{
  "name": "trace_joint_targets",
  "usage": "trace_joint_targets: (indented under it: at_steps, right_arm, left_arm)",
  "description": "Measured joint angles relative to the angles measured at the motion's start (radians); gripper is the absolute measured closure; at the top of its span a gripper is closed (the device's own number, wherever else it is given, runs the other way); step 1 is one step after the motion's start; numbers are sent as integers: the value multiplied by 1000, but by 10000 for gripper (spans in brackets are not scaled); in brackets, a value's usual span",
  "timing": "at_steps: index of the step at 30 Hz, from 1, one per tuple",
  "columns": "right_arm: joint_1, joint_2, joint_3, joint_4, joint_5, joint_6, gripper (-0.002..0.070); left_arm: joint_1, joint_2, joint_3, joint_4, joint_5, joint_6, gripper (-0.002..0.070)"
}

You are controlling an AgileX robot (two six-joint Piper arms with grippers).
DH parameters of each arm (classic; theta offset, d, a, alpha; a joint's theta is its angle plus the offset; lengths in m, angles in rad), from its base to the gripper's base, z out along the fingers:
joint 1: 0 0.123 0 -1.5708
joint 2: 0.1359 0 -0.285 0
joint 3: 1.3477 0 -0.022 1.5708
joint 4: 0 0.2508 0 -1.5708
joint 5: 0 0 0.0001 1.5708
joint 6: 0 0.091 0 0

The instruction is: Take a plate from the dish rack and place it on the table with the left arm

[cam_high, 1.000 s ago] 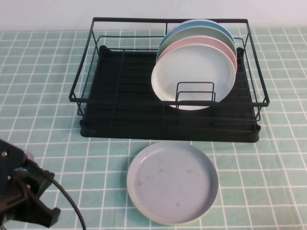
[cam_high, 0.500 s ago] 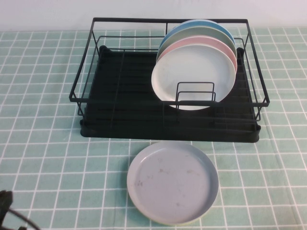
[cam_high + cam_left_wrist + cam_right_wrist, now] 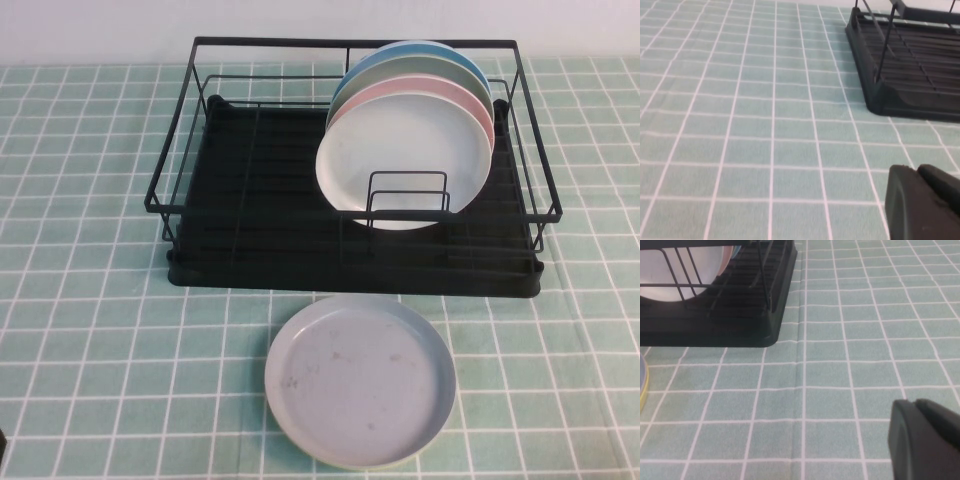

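The pale grey-blue plate [image 3: 360, 380] lies flat on the teal grid table [image 3: 100, 330], just in front of the black dish rack [image 3: 300, 275]. Both grippers are out of the high view. In the left wrist view my left gripper [image 3: 917, 170] is shut and empty, low over bare cloth, well off from the rack's corner [image 3: 910, 100]. In the right wrist view my right gripper [image 3: 914, 402] is shut and empty over bare cloth beside the rack's other corner [image 3: 740, 325]. A sliver of the plate's rim [image 3: 642, 377] shows there.
Several plates stand upright at the right of the rack: a white one [image 3: 405, 150] in front, then a pink one [image 3: 470, 100], a grey-green one and a blue one [image 3: 420, 48]. The left half of the rack holds nothing.
My left arm has drawn back from the bottom left corner of the high view and gone out of it. The plate and the rack have not moved.
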Motion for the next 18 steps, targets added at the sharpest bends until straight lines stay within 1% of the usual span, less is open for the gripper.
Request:
trace_joint_targets:
  at_steps: [5, 18]
  right_arm:
    - [0, 0, 0, 0, 0, 0, 694]
    - [0, 0, 0, 0, 0, 0, 694]
  left_arm:
    - [0, -54, 0, -5, 100, 15, 676]
    - [0, -57, 0, -10, 110, 20, 676]
